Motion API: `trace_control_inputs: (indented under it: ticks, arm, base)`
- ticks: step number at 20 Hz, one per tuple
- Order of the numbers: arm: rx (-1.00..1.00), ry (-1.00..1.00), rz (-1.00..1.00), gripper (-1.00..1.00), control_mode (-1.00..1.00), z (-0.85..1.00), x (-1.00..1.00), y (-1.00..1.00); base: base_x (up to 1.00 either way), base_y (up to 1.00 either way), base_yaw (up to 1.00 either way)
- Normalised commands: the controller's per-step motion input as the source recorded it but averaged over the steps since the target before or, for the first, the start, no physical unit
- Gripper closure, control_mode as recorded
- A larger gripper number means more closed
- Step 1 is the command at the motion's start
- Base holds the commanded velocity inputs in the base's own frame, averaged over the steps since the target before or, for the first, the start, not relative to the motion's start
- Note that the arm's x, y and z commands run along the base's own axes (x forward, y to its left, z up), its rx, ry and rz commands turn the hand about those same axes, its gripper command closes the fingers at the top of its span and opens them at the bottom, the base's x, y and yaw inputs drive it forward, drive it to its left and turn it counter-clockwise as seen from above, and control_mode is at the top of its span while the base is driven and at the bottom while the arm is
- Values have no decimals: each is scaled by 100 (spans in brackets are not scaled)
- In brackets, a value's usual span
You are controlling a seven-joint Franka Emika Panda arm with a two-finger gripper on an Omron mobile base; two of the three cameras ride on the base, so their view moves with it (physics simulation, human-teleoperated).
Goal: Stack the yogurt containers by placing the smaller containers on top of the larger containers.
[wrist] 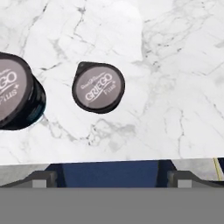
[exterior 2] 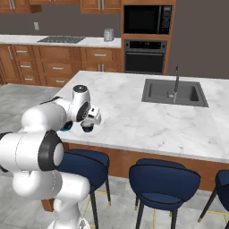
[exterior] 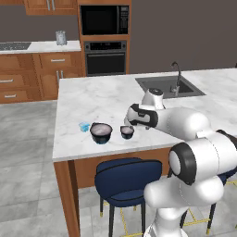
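Three yogurt containers stand in a row near the island's front edge. The tiny light-blue cup [exterior: 84,126] is leftmost, the widest dark tub [exterior: 101,133] is in the middle, and the small dark tub [exterior: 127,132] is to its right. From the hand view I see the small tub's pale lettered top [wrist: 98,86] centred, with the wide tub [wrist: 15,96] cut off at the left. My gripper [exterior: 131,123] [exterior 2: 91,123] [wrist: 111,179] hovers just above the small dark tub [exterior 2: 87,129], pointing down. It is open and holds nothing.
The marble island [exterior: 92,97] has a sink [exterior: 169,85] and a faucet [exterior: 177,74] at its far right. A blue stool [exterior: 125,178] stands below the counter's front edge under the tubs, and other stools [exterior 2: 163,179] stand along that edge.
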Motion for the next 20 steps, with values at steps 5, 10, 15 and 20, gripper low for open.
trace_control_inputs:
  ticks: [5, 10, 15, 20]
  arm:
    - [7, 0, 0, -100, -100, -17, 0, 0]
    - [10, 0, -2, -100, -100, -19, 0, 0]
    - [9, 0, -5, -100, -100, -12, 1, 0]
    - [2, 0, -3, -100, -100, -3, 2, 0]
  base:
    - [0, 0, 0]
    - [0, 0, 0]
    - [0, 0, 0]
    - [0, 0, 0]
